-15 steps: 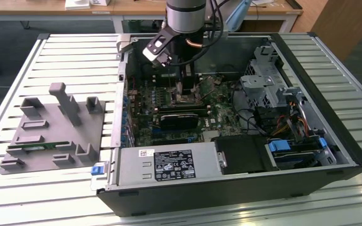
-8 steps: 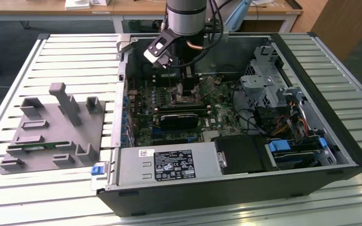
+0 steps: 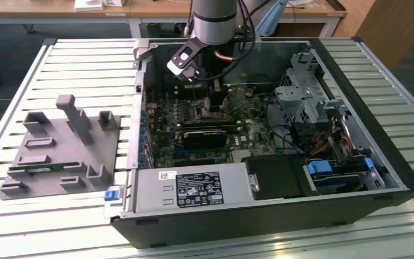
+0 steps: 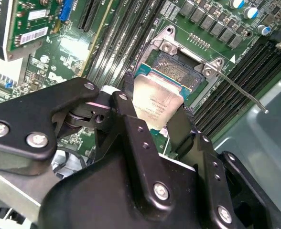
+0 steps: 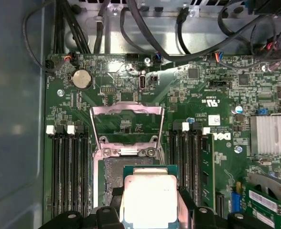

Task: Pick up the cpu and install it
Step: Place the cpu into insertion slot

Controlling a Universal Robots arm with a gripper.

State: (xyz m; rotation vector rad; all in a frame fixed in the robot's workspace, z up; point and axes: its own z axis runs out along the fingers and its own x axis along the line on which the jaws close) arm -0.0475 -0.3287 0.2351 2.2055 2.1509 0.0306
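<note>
While the gripper is clamped on the cpu, one black finger pressing each of two opposite edges and the jaws parted only as wide as the chip, the picking-up part of the job looks done. Both wrist views show the chip with its silver top up, hanging just over the socket and covering only part of it. Bare contacts show beyond its far edge. I judge it is not seated yet: it appears to sit above the socket and off-centre from it. The socket's hold-down frame stands swung open, so the locking is also left to do. Around the socket lies the green motherboard, with dark memory slots on both sides. In the exterior view the arm comes down from twelve o'clock into the open computer case. It works toward eleven o'clock of the case's middle. Well apart, at nine o'clock of the case, a grey tray rests on the slatted table and holds a memory stick.
</note>
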